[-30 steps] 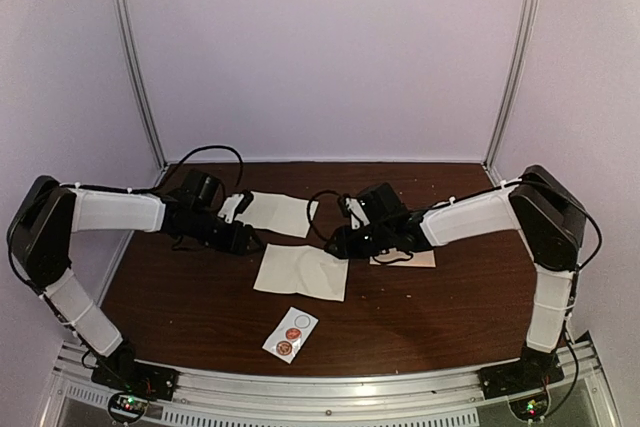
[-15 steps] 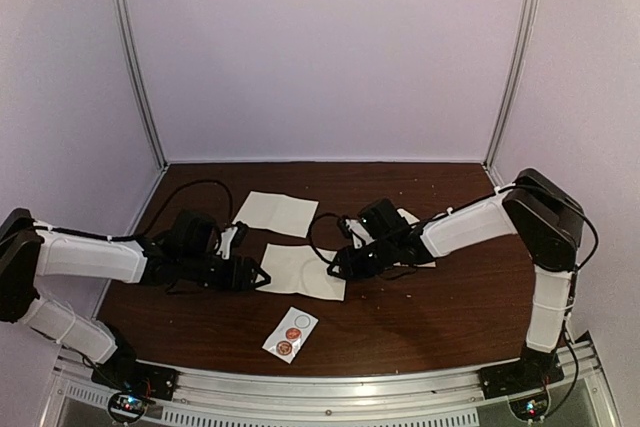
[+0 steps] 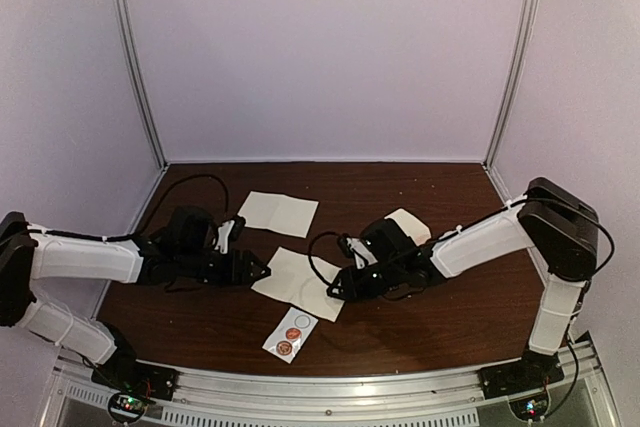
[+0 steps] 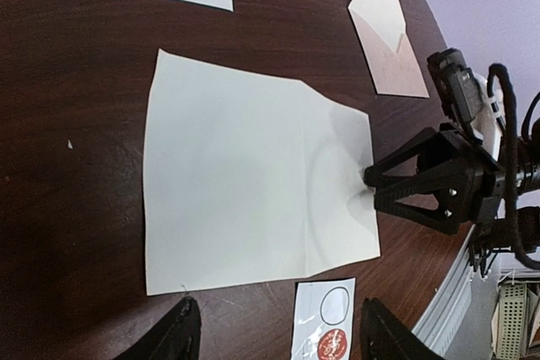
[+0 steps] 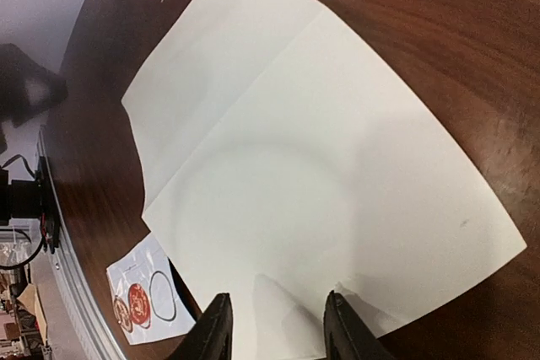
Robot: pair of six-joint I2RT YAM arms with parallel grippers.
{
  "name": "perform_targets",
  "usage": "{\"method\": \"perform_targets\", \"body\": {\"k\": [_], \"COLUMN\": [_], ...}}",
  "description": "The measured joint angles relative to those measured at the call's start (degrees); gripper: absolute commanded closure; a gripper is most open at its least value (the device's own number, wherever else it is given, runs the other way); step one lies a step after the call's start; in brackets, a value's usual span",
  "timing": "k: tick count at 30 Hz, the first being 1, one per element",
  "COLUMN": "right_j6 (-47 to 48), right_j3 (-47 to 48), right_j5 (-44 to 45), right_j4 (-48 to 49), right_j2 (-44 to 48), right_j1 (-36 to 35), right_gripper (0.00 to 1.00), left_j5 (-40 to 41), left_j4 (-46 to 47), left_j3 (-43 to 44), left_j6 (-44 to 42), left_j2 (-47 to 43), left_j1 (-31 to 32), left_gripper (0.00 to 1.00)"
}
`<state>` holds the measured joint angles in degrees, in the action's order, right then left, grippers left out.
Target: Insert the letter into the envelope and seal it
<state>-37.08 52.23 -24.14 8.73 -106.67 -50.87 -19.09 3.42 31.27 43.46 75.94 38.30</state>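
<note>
At table centre, top view: the letter [image 3: 298, 282] is laid flat between the left end effector [image 3: 262, 271] and the right end effector [image 3: 334, 290], the right one held low at one edge, the left one raised above the opposite edge.
Envelope, top view: the envelope [image 3: 410, 224] is seen on the table [image 3: 450, 317] just behind the right wrist, beyond the letter's right side.
Other paper, top view: a second sheet [image 3: 278, 213] is set toward the far left, and a sticker strip [image 3: 290, 334] near the front edge.
Left end effector, left wrist view: the fingers are spread wide and nothing is held; the letter is framed just ahead of them.
Envelope axis, left wrist view: the envelope is shown well apart from the letter, its long axis running obliquely.
Right end effector, right wrist view: the fingers are parted, with the letter's near edge lying between them; contact with the paper cannot be told. No envelope is shown here.
Deciding relation: the envelope is placed behind the right end effector, so the right arm is judged the nearer one.
</note>
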Motion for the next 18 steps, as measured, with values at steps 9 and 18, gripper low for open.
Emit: {"method": "perform_targets", "body": {"k": [9, 18], "right_j6": [-5.3, 0.2], "right_j3": [-3.0, 8.5], "right_j5": [0.4, 2.2], "right_j4": [-3.6, -13.5], "right_j2": [4.5, 5.5], "right_j1": [-6.5, -0.8], "right_gripper": [0.6, 0.58], "left_j5": [-0.8, -4.1], "left_j4": [0.4, 4.8], "left_j3": [-1.0, -2.7], "left_j6": [0.8, 3.7], "left_j2": [-0.1, 2.7], "left_j1": [0.0, 0.8], "left_gripper": [0.34, 0.39]}}
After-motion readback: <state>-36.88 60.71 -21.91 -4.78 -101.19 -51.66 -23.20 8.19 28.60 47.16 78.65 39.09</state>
